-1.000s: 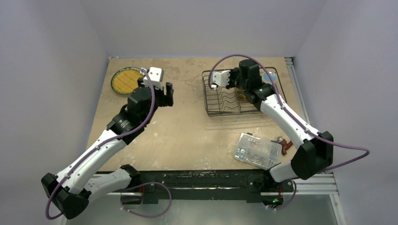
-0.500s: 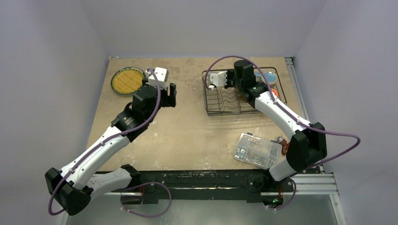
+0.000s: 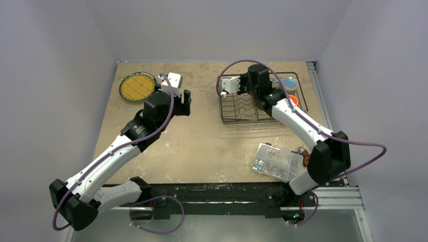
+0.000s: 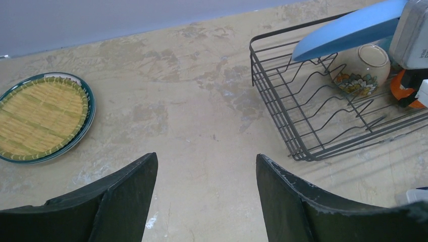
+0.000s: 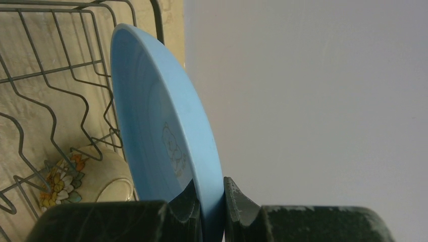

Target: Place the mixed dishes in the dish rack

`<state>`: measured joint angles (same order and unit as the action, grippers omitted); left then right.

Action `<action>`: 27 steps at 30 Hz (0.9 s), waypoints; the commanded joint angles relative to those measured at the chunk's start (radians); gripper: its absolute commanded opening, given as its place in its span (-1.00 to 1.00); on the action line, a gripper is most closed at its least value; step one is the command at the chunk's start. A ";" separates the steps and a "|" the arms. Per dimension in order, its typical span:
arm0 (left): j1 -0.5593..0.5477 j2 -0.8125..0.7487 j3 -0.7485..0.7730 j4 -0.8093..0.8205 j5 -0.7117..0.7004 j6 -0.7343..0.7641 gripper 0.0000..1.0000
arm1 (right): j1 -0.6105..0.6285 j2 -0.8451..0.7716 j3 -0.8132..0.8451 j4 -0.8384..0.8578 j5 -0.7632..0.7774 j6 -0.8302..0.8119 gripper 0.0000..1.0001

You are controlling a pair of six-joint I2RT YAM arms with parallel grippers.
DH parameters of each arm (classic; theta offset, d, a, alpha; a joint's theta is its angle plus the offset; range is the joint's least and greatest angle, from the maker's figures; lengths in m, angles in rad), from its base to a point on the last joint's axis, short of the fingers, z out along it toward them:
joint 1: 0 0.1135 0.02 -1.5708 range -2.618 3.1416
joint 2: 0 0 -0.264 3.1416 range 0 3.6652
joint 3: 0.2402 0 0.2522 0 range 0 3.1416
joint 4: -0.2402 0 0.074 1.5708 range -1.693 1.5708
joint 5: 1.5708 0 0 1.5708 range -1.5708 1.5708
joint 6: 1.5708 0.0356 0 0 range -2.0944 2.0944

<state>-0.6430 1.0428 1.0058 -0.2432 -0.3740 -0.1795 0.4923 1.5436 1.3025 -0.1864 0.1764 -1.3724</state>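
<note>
My right gripper [image 5: 212,187] is shut on the rim of the blue plate [image 5: 161,121] and holds it on edge, tilted, above the back of the black wire dish rack [image 3: 242,113]. The plate also shows in the left wrist view [image 4: 348,30]. A white bowl with flowers [image 4: 366,68] lies inside the rack, with an orange cup [image 3: 294,101] and a light-blue mug [image 3: 289,82] at its right end. The green-rimmed white plate [image 3: 137,86] lies flat at the table's far left. My left gripper [image 4: 206,157] is open and empty over bare table between that plate and the rack. The green-rimmed white plate is under a yellow woven mat.
A clear plastic box of small parts [image 3: 276,161] lies near the table's front right, by the right arm's base. The rack's wavy dividers [image 5: 45,116] stand beneath the held plate. The back wall is close behind the rack.
My right gripper has carried the blue plate slightly leftward. My left gripper has shifted a little to the right, still open.
</note>
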 commanded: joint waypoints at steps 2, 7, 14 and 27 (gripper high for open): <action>-0.001 -0.001 0.037 0.019 0.025 -0.011 0.40 | 0.004 -0.051 0.048 0.099 -0.029 0.015 -1.00; -0.002 -0.002 0.032 0.021 0.028 -0.006 0.40 | 0.002 -0.003 0.051 0.090 -0.006 0.010 -1.00; -0.002 -0.003 0.033 0.022 0.033 -0.003 0.40 | 0.003 0.036 0.037 0.081 -0.014 0.010 -1.00; -0.001 0.002 0.033 0.024 0.047 -0.002 0.40 | 0.002 0.123 0.045 0.122 0.013 0.029 -0.54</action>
<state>-0.6430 1.0454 1.0058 -0.2501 -0.3374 -0.1806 0.4919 1.6638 1.3087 -0.1341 0.1658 -1.3613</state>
